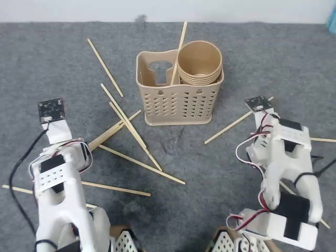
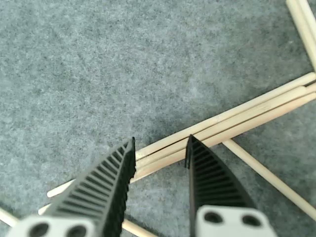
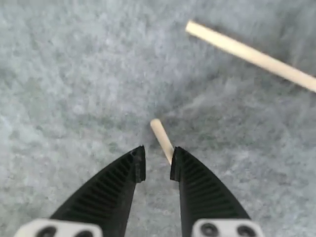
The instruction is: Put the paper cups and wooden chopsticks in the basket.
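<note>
The paper cups [image 1: 199,63] sit nested in one compartment of the basket [image 1: 176,105], with one upright chopstick [image 1: 179,47] leaning beside them. What is left of the task looks to be the loose sticks scattered over the grey worktop [image 1: 252,47].

The left pincer [image 2: 159,148] hangs low with its jaws well apart. A bundle of three chopsticks [image 2: 247,116] lies directly under the tips, side by side and touching. The bundle's long axis runs closer to the line from tip to tip than across it. As I judge it, closing now would press along the sticks rather than pinch them. The wrist would want to roll first, until the bundle crosses the gap squarely.

The right pincer [image 3: 158,159] has its jaws only narrowly apart and clamped on nothing. A chopstick end [image 3: 159,131] pokes out just ahead of the tips. Its shaft passes back between the jaws, close against one of them, so its axis lies across the closing direction. A second chopstick [image 3: 247,54] lies farther ahead, apart from the first.

The right arm looks better lined up for the next grasp, though it would catch its stick near the very end, which may let the stick swing.
</note>
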